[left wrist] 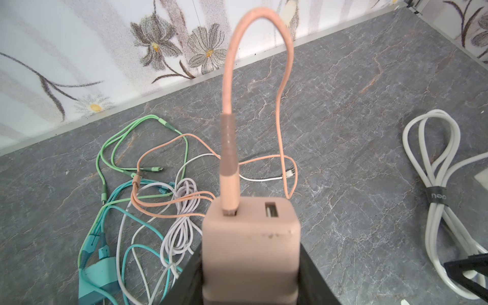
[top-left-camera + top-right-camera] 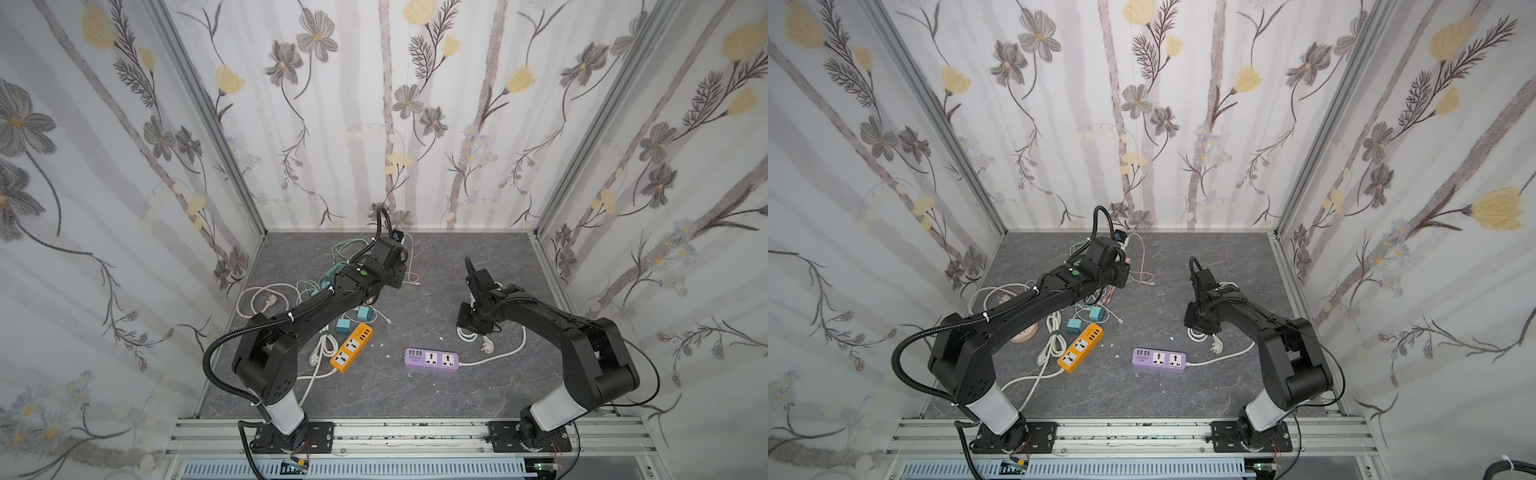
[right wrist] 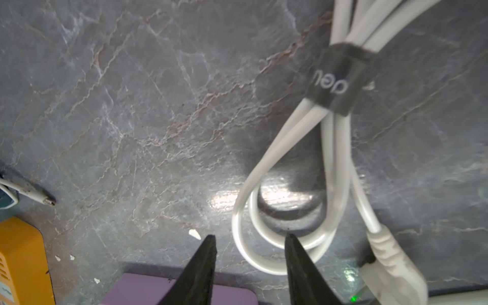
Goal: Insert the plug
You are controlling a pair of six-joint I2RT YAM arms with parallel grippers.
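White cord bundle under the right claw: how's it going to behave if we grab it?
Likely floppy: the white cord lies in loose loops. The black strap should keep it together, probably lifting as one bundle. Its plug sits outside the strap and may dangle.

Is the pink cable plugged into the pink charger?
Plugged in: its connector sits in one port of the pink charger; the neighbouring port is empty.
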